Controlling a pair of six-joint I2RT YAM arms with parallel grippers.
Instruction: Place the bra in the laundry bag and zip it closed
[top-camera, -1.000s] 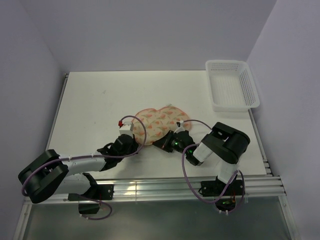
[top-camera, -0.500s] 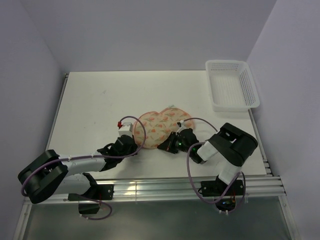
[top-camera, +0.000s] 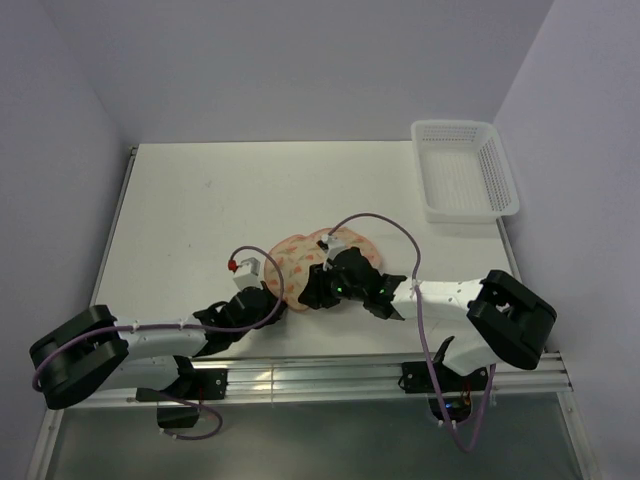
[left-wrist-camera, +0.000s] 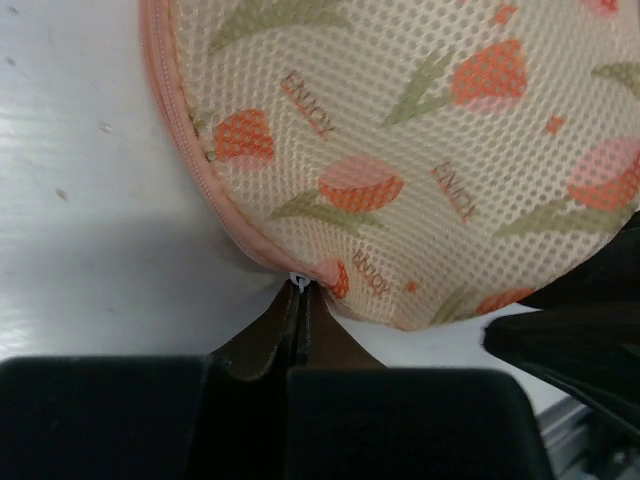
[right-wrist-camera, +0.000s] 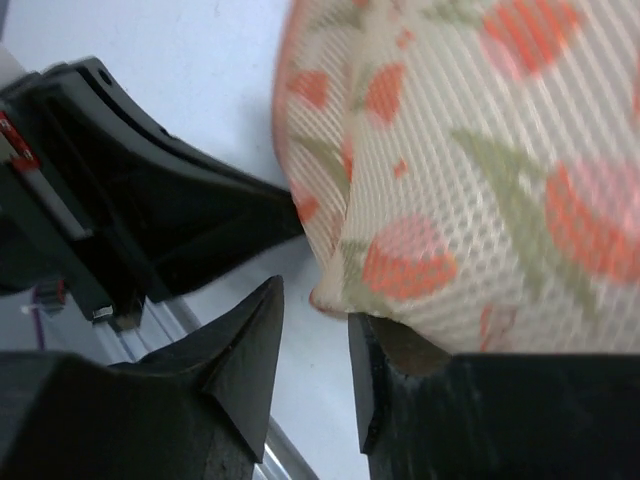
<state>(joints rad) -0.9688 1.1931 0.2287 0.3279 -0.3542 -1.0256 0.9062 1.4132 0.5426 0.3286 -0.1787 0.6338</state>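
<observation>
The laundry bag (top-camera: 298, 256) lies shut near the middle of the table, cream-pink mesh with red-orange and green tulips (left-wrist-camera: 420, 150) (right-wrist-camera: 480, 150). My left gripper (top-camera: 276, 299) (left-wrist-camera: 300, 288) is at the bag's near left rim, shut on the small white zip pull (left-wrist-camera: 299, 280). From the right, my right gripper (top-camera: 314, 293) (right-wrist-camera: 313, 300) reaches the bag's near edge. It is open, with the bag's rim just above the gap and nothing pinched between its fingers. The bra is hidden from every view.
A white perforated basket (top-camera: 465, 170) stands at the back right corner. The left gripper's black body (right-wrist-camera: 150, 200) sits close beside the right fingers. The table's front rail (top-camera: 330, 375) runs just in front of both grippers.
The right arm has stretched left along the bag's near edge and its gripper has opened. The bag has shifted a little left and nearer. The left gripper stays shut on the zip pull.
</observation>
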